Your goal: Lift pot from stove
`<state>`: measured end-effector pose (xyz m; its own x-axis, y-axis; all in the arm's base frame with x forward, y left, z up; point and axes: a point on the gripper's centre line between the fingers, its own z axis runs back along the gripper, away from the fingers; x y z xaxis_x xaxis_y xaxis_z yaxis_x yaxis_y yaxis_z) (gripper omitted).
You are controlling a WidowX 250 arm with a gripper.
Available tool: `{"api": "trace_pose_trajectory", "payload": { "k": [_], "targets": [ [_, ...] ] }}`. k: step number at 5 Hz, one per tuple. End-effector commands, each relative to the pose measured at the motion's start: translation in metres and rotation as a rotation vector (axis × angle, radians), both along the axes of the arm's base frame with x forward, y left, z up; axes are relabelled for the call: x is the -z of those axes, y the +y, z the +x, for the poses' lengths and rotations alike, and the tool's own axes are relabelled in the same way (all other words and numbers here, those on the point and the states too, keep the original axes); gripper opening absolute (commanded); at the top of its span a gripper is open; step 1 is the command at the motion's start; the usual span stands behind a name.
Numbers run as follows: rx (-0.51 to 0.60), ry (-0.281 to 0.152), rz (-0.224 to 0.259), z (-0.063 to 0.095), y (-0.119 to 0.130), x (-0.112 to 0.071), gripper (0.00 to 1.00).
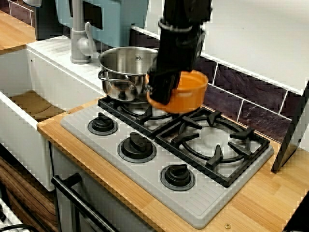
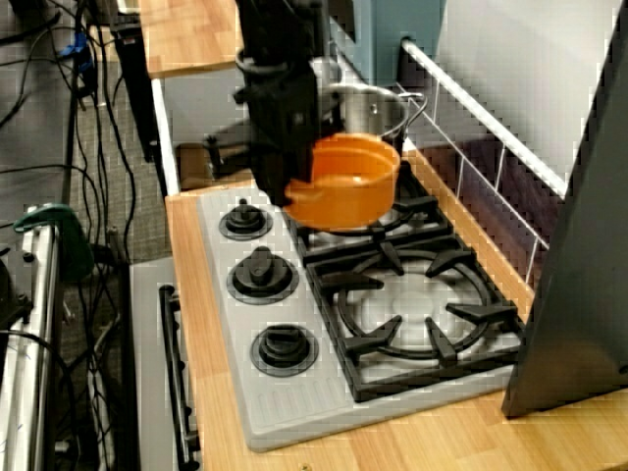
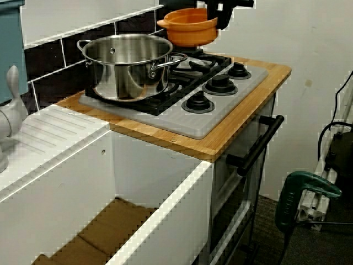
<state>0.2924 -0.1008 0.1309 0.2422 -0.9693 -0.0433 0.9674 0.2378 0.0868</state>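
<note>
No legible text, labels or numbers anywhere

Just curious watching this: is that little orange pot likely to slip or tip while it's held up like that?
Probably light: the orange pot looks small and shallow. The tool grips only one rim side, so it might tilt. Its matte surface likely resists slipping.

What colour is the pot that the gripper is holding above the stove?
Orange: the pot is matte orange, clearest in the view from the stove's knob side.

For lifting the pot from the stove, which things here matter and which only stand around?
Belong to the job:
orange pot, held raised
stove
end effector

Just standing about:
steel pot
tap
sink
</note>
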Motion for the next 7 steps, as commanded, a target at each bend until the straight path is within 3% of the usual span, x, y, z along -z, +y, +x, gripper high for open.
{"api": "trace_pose_trajectory", "payload": {
  "k": [1, 4, 6, 7],
  "targets": [
    [0.014, -0.118, -0.043, -0.023, -0.016, -0.045, 0.0],
    [0.006, -0.22, -0.037, -0.046, -0.019, -0.109, 0.0],
    [-0.038, -0.267, -0.043, -0.056, -0.007, -0.141, 0.0],
    [-0.049, -0.279, -0.041, -0.059, -0.003, -0.147, 0.0]
  ]
}}
